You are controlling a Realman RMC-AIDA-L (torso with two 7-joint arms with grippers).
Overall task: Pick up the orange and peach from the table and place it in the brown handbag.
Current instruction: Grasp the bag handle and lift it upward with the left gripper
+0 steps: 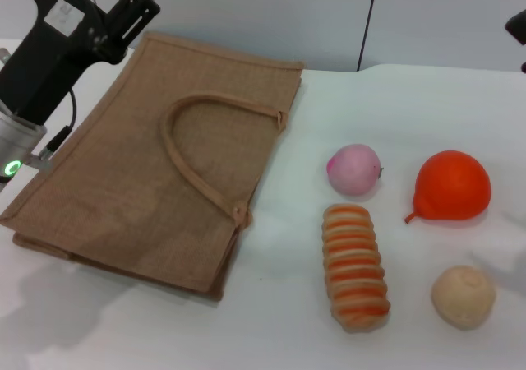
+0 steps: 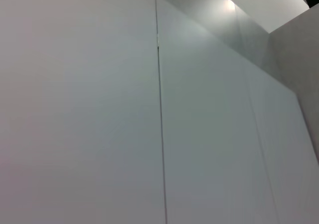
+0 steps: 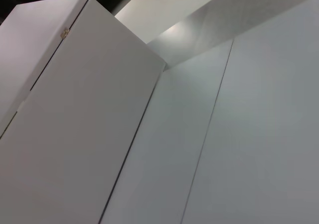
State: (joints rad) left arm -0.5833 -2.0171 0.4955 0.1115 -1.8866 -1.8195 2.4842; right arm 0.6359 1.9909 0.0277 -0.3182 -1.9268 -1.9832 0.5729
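Handbag (image 1: 156,164) lies flat; orange (image 1: 451,185), peach (image 1: 354,169) outside it; left fingers open, right fingers' state unclear.

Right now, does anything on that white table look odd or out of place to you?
One thing: the tan-brown burlap handbag lies flat on its side at an angle, mouth apparently closed, which is awkward for dropping fruit in. The glossy orange and the pale pink peach sit apart, undamaged. Nothing is spilled.

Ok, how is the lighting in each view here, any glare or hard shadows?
Head view: even, soft light; faint shadows under the orange and peach, a small highlight on the orange, a diffuse shadow beside the brown handbag. Left wrist view: only wall panels, with one bright glare spot. Right wrist view: pale panels, a mild bright patch.
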